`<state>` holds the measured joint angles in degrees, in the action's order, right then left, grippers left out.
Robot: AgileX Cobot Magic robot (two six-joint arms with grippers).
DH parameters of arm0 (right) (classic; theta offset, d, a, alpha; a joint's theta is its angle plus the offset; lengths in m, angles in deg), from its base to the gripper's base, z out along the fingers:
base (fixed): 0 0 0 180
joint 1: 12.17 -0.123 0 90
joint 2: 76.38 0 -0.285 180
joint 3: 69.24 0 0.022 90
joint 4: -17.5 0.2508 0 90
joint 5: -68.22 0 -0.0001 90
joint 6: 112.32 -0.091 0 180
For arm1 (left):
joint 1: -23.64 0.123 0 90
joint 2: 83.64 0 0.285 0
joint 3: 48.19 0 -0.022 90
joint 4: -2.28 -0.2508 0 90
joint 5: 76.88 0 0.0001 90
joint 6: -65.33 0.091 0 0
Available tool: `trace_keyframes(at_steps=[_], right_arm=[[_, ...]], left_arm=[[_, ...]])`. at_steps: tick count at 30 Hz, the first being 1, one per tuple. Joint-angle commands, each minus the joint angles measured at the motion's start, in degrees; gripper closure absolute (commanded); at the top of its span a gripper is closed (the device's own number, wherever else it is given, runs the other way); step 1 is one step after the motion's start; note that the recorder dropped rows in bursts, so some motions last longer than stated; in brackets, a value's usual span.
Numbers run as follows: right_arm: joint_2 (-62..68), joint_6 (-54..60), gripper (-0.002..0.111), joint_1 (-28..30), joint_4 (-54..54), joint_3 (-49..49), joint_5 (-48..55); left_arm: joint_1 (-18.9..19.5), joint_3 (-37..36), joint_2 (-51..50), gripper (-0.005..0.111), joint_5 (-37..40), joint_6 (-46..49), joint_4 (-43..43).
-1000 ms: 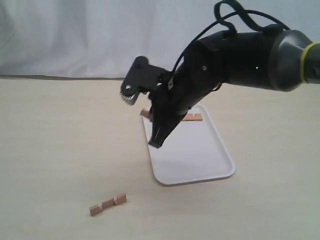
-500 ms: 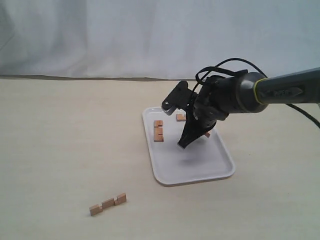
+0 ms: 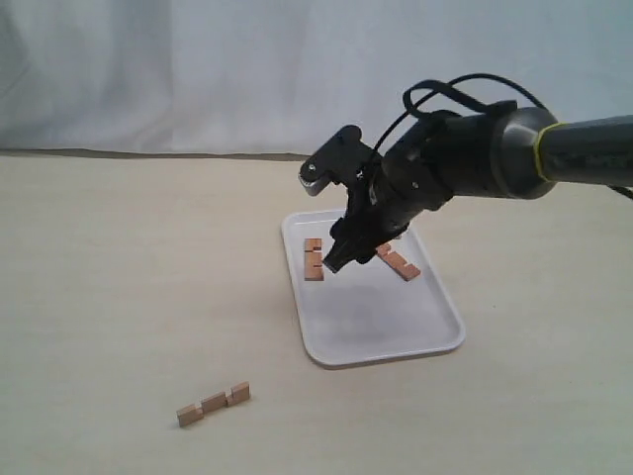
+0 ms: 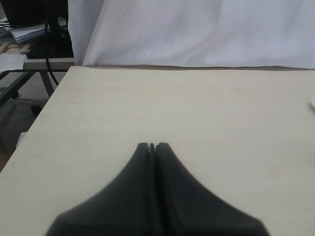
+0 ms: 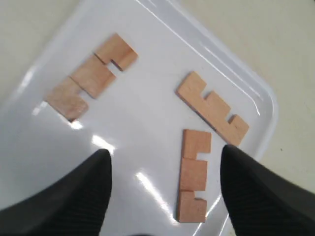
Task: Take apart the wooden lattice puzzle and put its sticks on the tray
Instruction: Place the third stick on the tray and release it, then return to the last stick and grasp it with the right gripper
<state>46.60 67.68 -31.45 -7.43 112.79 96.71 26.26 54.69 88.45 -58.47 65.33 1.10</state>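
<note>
No assembled lattice puzzle shows; only loose sticks. In the right wrist view three sticks lie flat on the white tray (image 5: pixel 147 132): one stick (image 5: pixel 91 76), a second stick (image 5: pixel 212 108) and a third stick (image 5: pixel 193 174). My right gripper (image 5: pixel 165 152) hovers open above the tray, and the third stick lies under the gap, near one finger. In the exterior view the right gripper (image 3: pixel 333 263) hangs over the tray (image 3: pixel 396 341) between a stick (image 3: pixel 314 259) and another stick (image 3: pixel 399 262). A fourth stick (image 3: pixel 213 403) lies on the table. My left gripper (image 4: pixel 152 146) is shut and holds nothing.
A white cloth backdrop (image 3: pixel 198 69) hangs behind the light table (image 3: pixel 119 297). In the left wrist view the table's edge (image 4: pixel 44 108) drops off to a metal stand (image 4: pixel 47 73) with cables.
The right arm swung from close to the camera down over the tray, then rose and shifted left. A stick now lies free on the tray's right side.
</note>
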Motion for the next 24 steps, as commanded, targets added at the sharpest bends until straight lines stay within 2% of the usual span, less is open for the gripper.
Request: trace_keyframes(at_steps=[1,13,24], right_arm=[[-4.73,13.99,0.047,-2.42,11.71,0.06,3.04],[-5.83,38.0,0.047,-14.68,29.41,0.06,11.95],[1.18,46.48,0.047,-24.55,29.1,0.06,12.58]], left_arm=[[-0.05,-0.1,0.13,0.107,-0.75,0.0,0.15],[-0.05,-0.1,0.13,0.107,-0.75,0.0,0.15],[-0.05,-0.1,0.13,0.107,-0.75,0.0,0.15]])
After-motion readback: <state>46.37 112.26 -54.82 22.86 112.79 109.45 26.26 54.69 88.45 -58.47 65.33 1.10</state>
